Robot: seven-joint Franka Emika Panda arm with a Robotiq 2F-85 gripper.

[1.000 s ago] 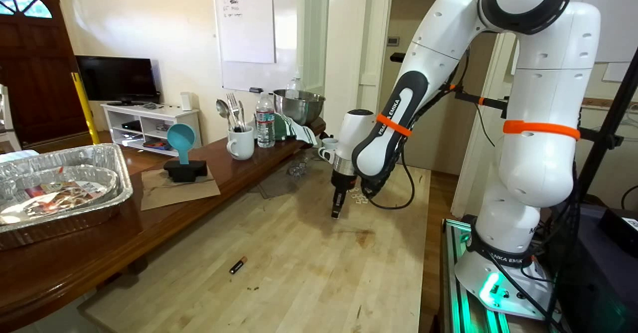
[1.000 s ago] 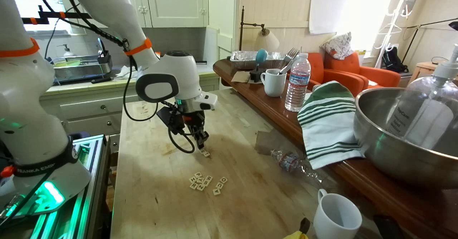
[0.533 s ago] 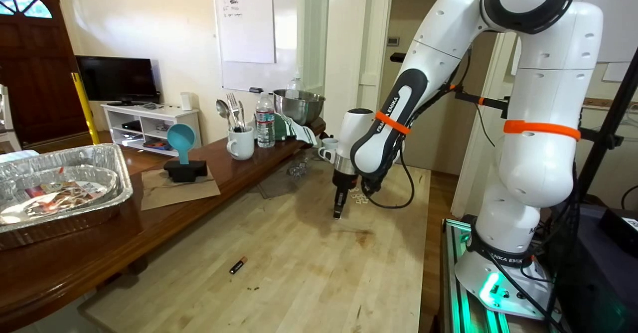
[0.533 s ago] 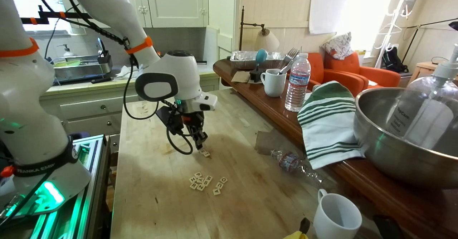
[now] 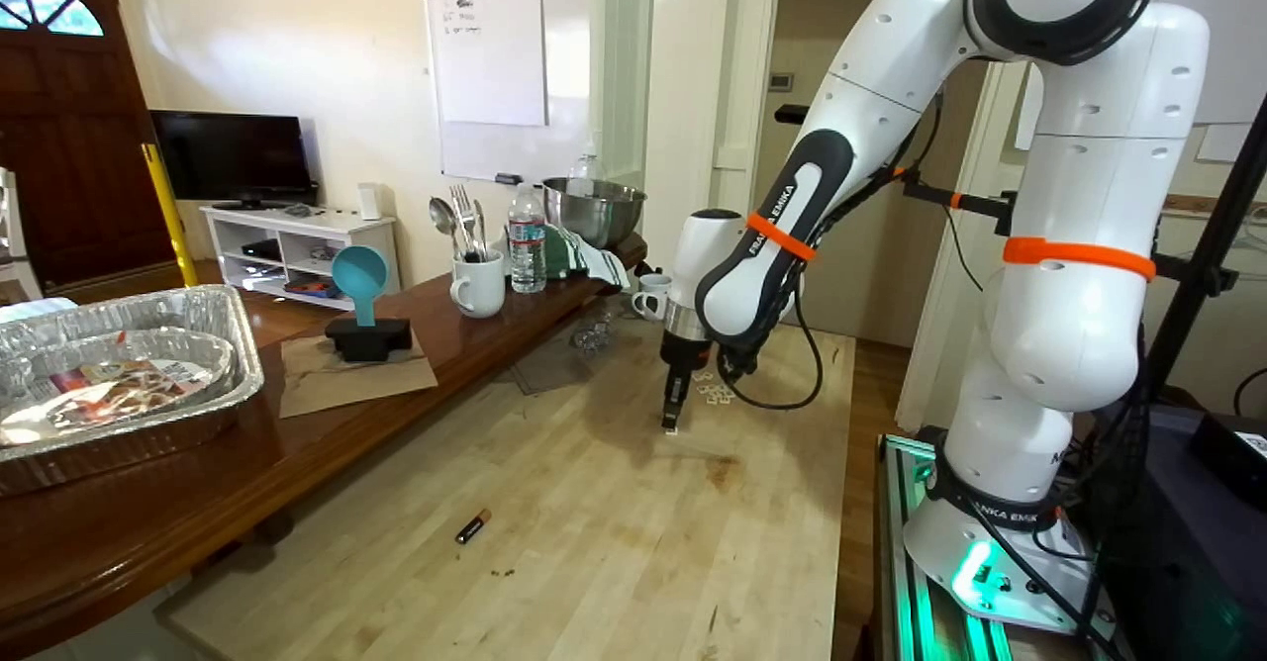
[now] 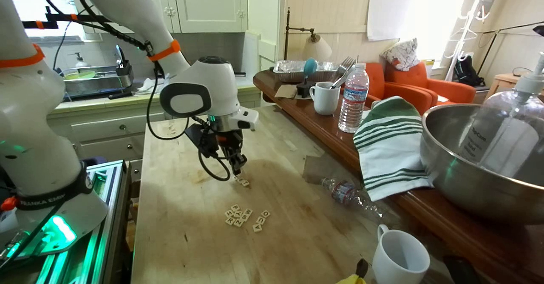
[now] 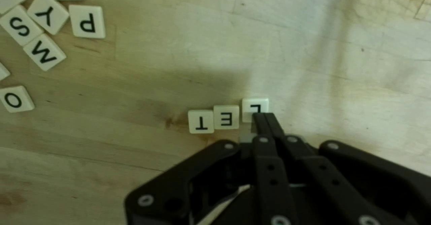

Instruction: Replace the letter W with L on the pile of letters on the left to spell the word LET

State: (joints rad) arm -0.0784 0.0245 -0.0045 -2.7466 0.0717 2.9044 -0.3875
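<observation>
In the wrist view three cream letter tiles lie in a short, slightly uneven row: T [image 7: 201, 121], E [image 7: 226, 117] and L [image 7: 248, 107]. T and E sit side by side; L stands off E by a small gap and a little out of line. My gripper [image 7: 263, 114] has its fingers pressed together with nothing between them. Its tips overlap part of the L tile in view; whether they touch it I cannot tell. The W tile [image 7: 44, 52] lies in the separate group of tiles, touching the S tile [image 7: 21, 25]. The gripper is low over the table in both exterior views [image 5: 671, 427] [image 6: 238, 171].
Other loose tiles lie near W, among them P [image 7: 87, 21], Y [image 7: 48, 12] and O [image 7: 17, 99]. A battery [image 5: 473, 526] lies on the wooden table. A crumpled bottle [image 6: 345, 192] and a white mug [image 6: 399, 256] stand or lie toward the raised brown counter [image 6: 297, 114].
The gripper dips and shifts slightly, then rises a little from the tiles. It stays shut. The tile group with W has not moved.
</observation>
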